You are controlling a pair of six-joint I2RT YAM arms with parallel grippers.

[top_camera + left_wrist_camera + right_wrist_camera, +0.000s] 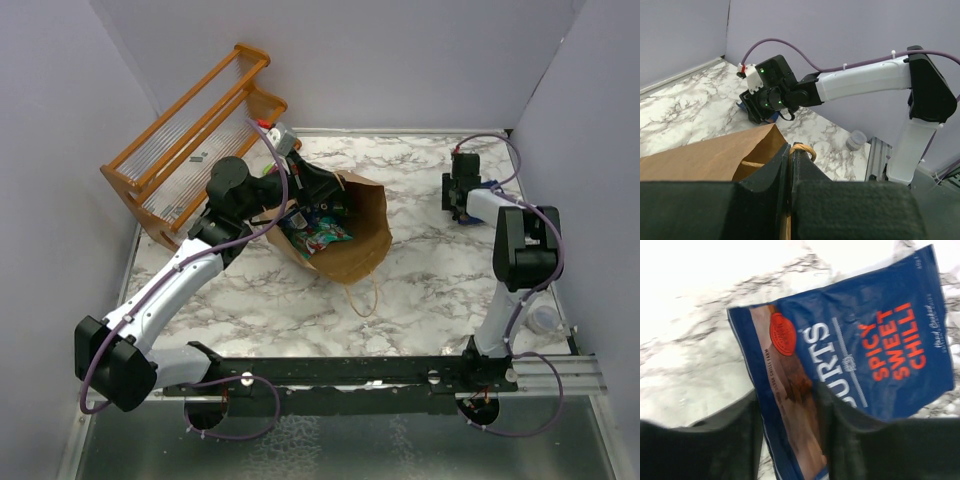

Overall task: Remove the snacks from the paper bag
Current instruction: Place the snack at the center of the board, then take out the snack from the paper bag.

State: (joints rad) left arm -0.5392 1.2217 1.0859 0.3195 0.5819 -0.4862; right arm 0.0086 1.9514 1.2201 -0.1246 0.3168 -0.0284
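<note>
- Left end effector is closed, pinching the twisted handle of the paper bag at mid-worktop.
- Green and red snacks show inside the bag's open mouth.
- Right end effector is narrowly parted over a dark blue packet lying far right.
- Only the right wrist view shows the packet's "Spicy Sweet Chilli" print.

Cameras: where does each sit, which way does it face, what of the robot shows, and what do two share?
Top external: above and behind the arm bases, looking down on the table, paper bag, rack; both arms show.
Left wrist: on the left arm, facing over the bag's rim toward the right arm; left gripper shut on the bag.
Right wrist: on the right arm, looking down at a blue packet; right gripper open, astride it.
Shared: top and left wrist both show bag and right arm.
</note>
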